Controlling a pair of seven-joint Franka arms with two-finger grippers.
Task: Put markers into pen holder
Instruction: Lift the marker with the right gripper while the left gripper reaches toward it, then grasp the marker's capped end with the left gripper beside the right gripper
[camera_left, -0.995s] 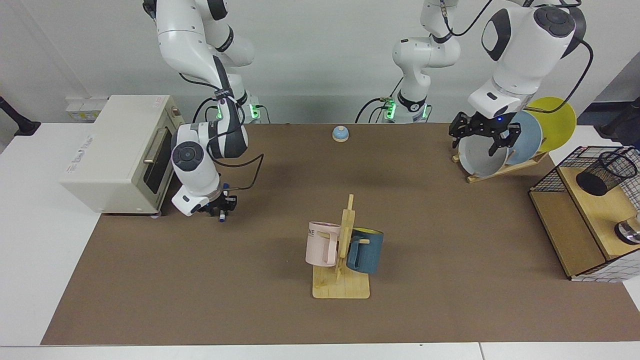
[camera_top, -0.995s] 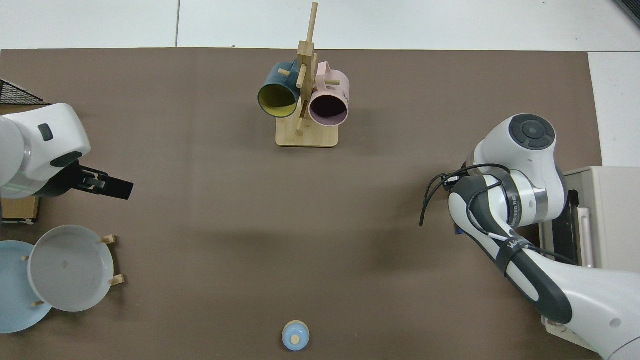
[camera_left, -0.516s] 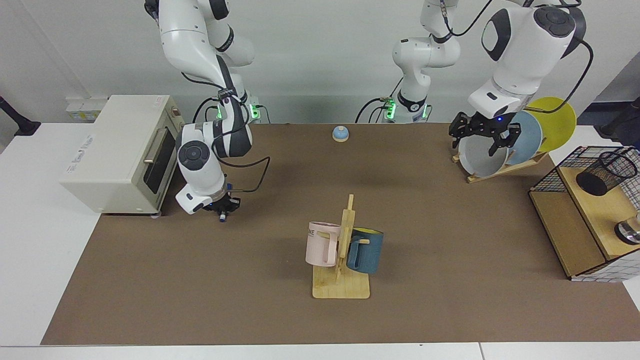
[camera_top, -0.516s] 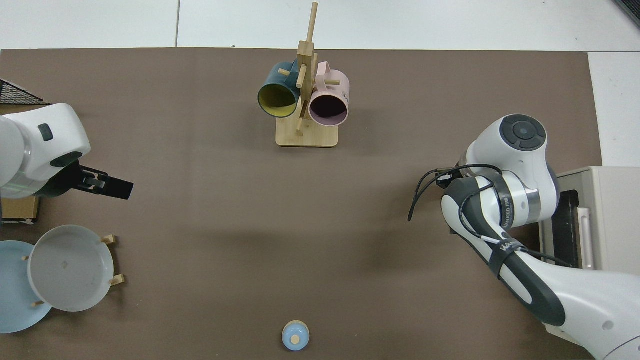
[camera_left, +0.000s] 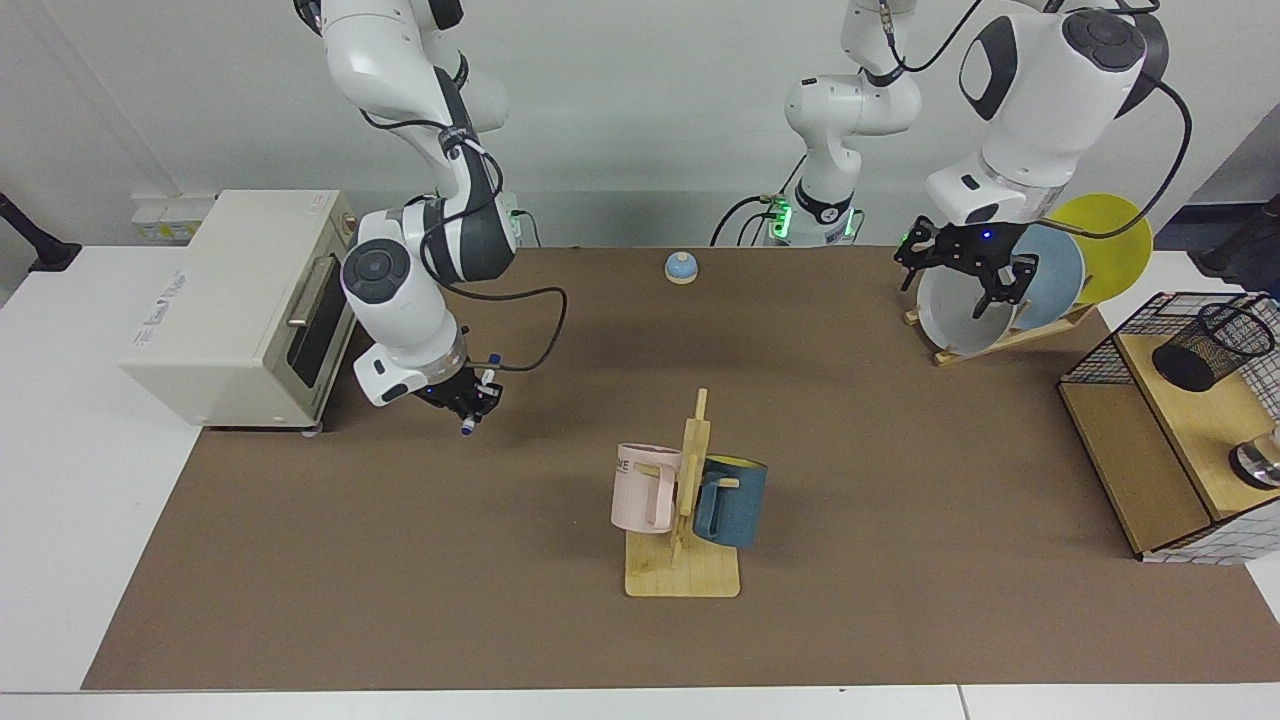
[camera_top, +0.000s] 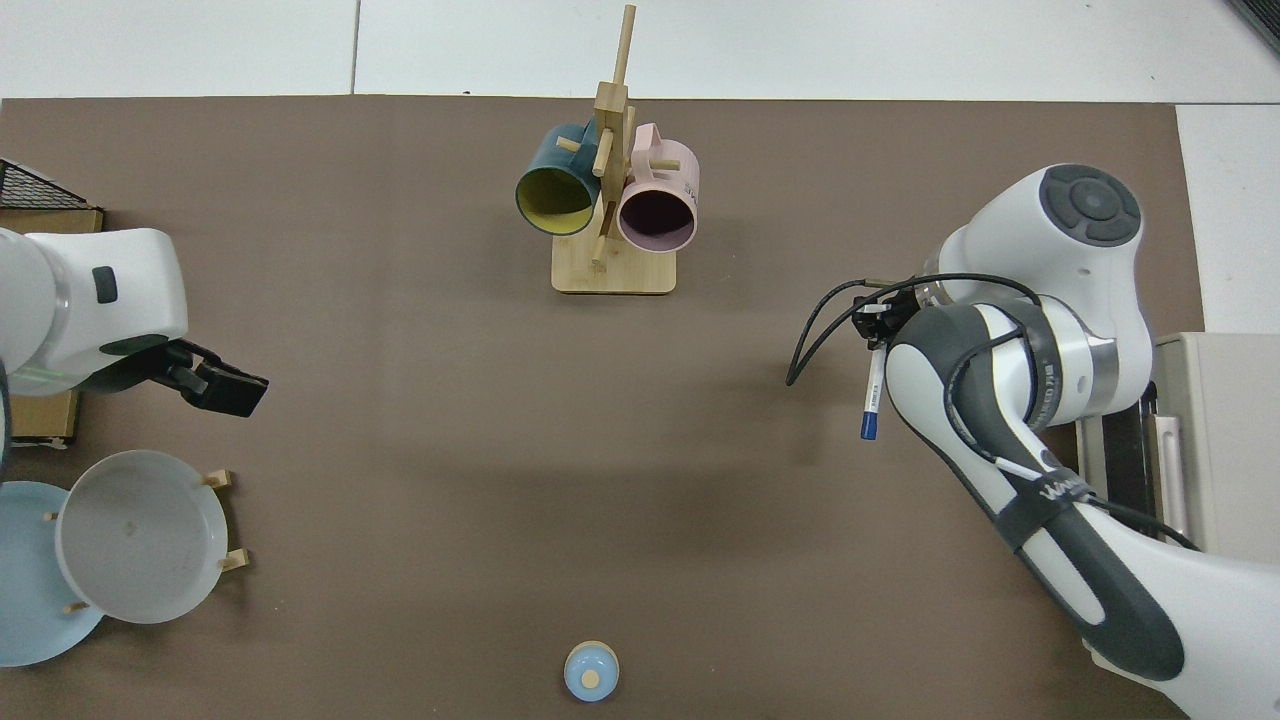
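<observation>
Room lies wide across the brown mat (camera_left: 400, 580) between my right gripper (camera_left: 466, 402), clenched on the one marker (camera_top: 872, 396) near the toaster oven (camera_left: 235, 300), and the pen holder (camera_left: 1210, 345) at the far edge. My left gripper (camera_left: 962, 272), fingers spread, waits by three plates (camera_left: 1010, 290). Two mugs (camera_left: 690, 495) hang mid-table.

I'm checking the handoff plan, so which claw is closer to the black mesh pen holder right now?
Left. The left claw hangs over the plate rack, on the same side of the table as the pen holder. The right claw, holding the marker, is across the table by the toaster oven.
</observation>
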